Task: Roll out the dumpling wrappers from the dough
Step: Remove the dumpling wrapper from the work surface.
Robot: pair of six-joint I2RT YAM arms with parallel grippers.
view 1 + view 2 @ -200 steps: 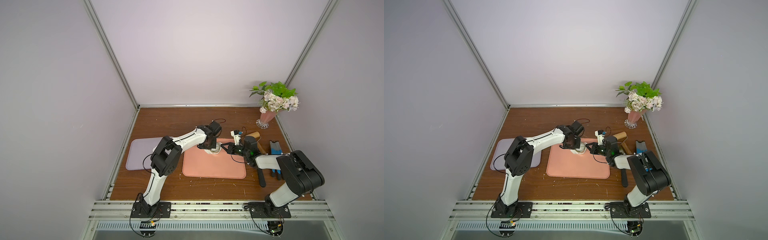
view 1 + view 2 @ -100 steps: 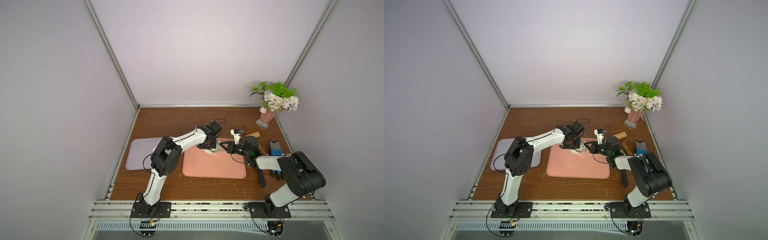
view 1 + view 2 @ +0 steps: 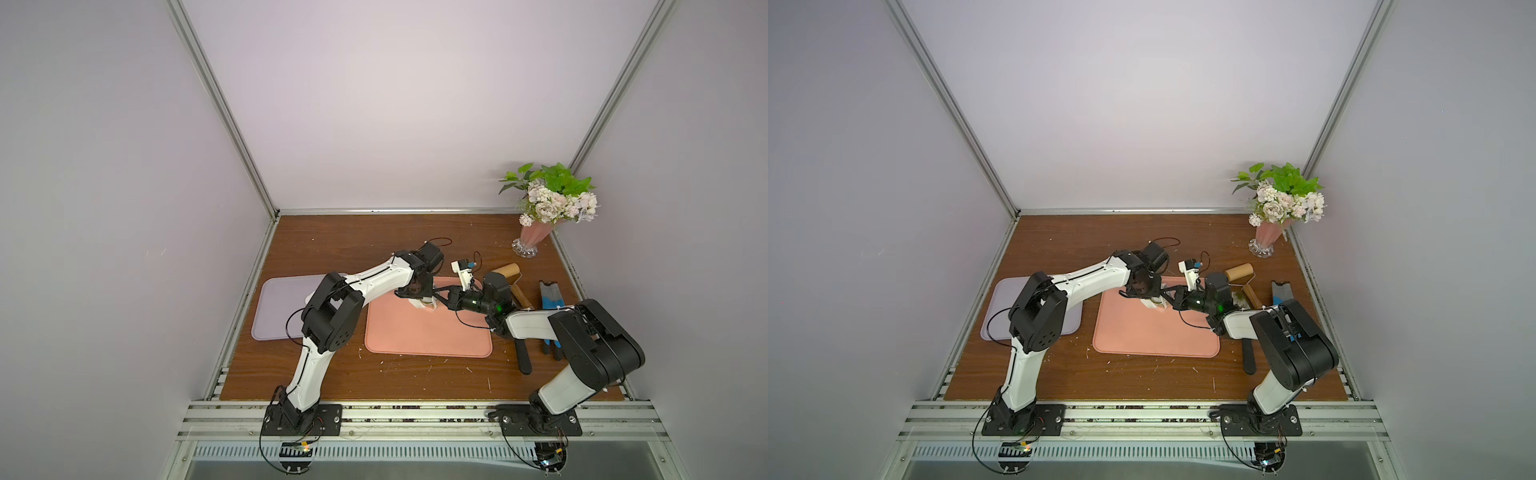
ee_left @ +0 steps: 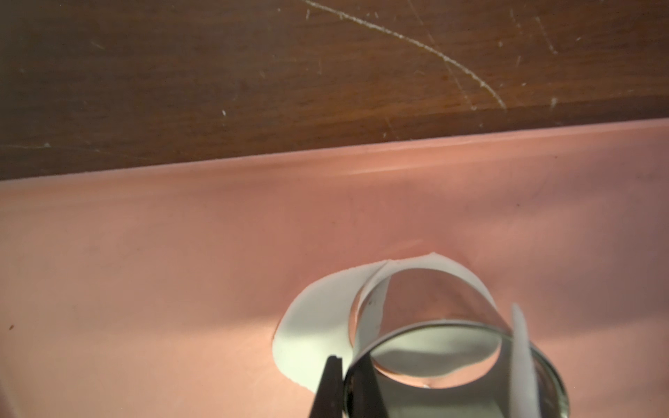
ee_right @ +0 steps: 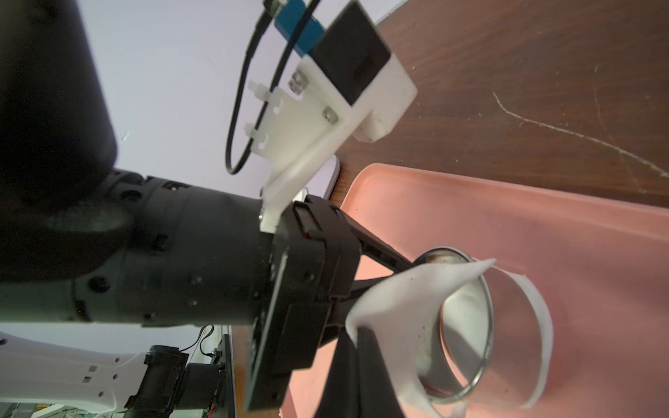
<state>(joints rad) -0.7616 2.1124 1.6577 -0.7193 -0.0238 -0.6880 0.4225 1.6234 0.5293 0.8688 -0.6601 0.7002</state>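
Both arms point(image 3: 374, 280) are white with black joints.

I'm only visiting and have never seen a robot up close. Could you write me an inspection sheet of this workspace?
Surface: scratched brown table with a pink mat and a purple mat.
Job's things: white dough with a round hole, draped around a steel ring over the pink mat.
Clutter: wooden roller, black-handled tool, grey tool, white crumbs.
Grippers: left gripper shut on the ring; right gripper shut on the dough.
Cables: black loops at the wrists, not seen snagged.
Surroundings: plain lilac walls; vase of flowers in the far corner.
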